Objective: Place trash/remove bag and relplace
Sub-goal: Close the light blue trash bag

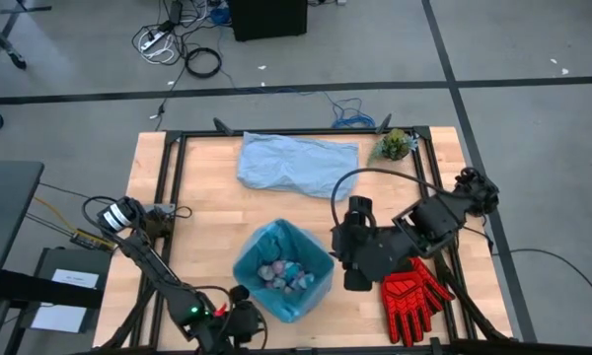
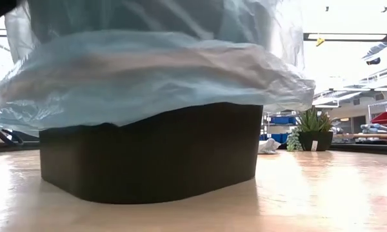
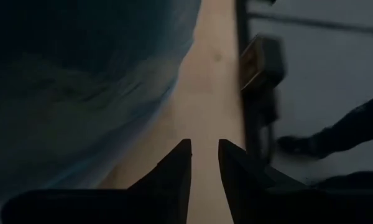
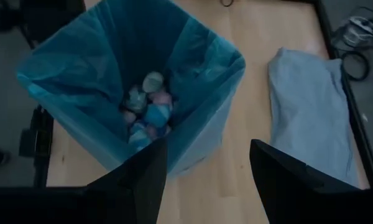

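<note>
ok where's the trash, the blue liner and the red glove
trash (image 4: pixel 148 109), right wrist view, middle of the pile of wads in the bag
bag (image 4: pixel 202 53), right wrist view, its folded-over rim
red glove (image 1: pixel 412 294), high view, its palm

pale grey-blue bag (image 1: pixel 296 165) flat, far edge | plant (image 1: pixel 395 146) corner | red glove (image 1: pixel 414 296) right

Left arm runs low from its base at the table's left edge toward the near edge, elbow bent. Left gripper (image 3: pixel 204 163) sits at the near edge, fingers (image 3: pixel 177 163) angled down toward the tabletop, narrowly parted with a slim gap and nothing between them. Right arm reaches in from the table's right side, folded at the elbow, wrist turned inward toward the middle. Right gripper (image 4: pixel 206 163) is raised above the table, angled downward, fingers about half open and empty.
</note>
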